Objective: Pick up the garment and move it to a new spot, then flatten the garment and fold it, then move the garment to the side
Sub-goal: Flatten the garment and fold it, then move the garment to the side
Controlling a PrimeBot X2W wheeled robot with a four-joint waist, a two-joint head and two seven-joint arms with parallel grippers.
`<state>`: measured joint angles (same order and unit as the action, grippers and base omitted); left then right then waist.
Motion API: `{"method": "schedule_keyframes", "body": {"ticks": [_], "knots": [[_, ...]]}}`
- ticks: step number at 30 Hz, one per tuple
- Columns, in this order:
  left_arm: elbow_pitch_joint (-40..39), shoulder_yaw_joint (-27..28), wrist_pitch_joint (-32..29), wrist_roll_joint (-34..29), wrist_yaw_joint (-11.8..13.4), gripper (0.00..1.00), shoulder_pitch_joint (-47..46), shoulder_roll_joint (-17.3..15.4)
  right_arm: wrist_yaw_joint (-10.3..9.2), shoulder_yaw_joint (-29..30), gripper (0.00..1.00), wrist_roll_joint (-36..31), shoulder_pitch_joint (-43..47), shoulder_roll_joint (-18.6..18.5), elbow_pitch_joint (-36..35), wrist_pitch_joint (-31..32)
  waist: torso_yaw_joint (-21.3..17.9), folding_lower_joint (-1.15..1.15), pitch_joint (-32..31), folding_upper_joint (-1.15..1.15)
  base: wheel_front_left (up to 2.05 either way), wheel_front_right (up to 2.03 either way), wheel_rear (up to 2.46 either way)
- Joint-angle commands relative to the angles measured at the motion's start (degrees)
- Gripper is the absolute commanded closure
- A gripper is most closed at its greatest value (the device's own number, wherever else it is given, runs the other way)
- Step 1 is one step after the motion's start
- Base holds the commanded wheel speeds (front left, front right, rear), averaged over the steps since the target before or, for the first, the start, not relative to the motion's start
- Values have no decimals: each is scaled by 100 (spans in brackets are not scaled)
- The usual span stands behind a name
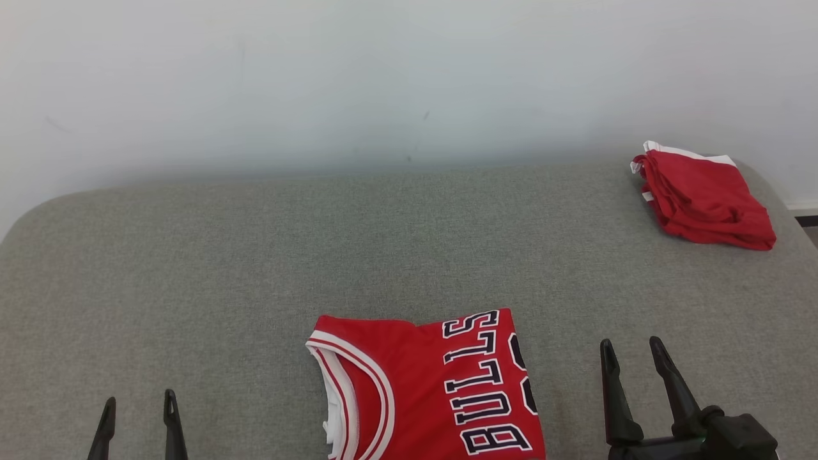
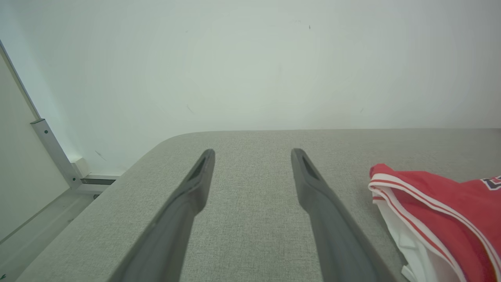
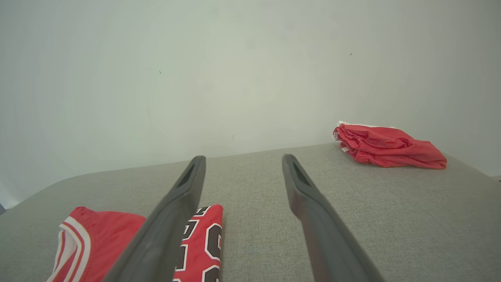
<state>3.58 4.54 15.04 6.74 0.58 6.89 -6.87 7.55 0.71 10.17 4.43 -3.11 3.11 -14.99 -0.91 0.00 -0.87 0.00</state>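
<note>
Jersey (image 1: 428, 390), folded, lies flat at the centre of the bench's (image 1: 255, 255) near edge. Left hand (image 1: 139, 397) and right hand (image 1: 631, 342) hover wide and empty over that edge's left and right. Advised: pinch all layers together, lift level, carry sideways.

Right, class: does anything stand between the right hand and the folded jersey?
Nothing visible does: only bare grey surface separates the open right hand from the jersey. The red shorts lie apart, at the far right corner.
</note>
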Motion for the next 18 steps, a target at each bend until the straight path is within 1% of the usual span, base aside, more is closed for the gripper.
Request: {"method": "schedule_keyframes", "body": {"ticks": [1,8,11,18], "knots": [[-5,21,17,-43,21,0,77,-5,-15,3,0,-63,68,15,-30,-22,-18,0,-21,0,0,0,0],[147,-103,17,-365,-54,0,187,-10,-15,-15,0,-410,225,3,-105,-23,-74,0,-97,0,0,0,0],[175,-165,17,-463,-45,0,206,-13,-15,-51,0,-542,259,-10,-124,-23,-84,0,-121,0,0,0,0],[150,-158,17,-400,-119,0,168,-7,-15,-32,0,-574,291,3,-92,-23,-32,0,-164,0,0,0,0]]}}
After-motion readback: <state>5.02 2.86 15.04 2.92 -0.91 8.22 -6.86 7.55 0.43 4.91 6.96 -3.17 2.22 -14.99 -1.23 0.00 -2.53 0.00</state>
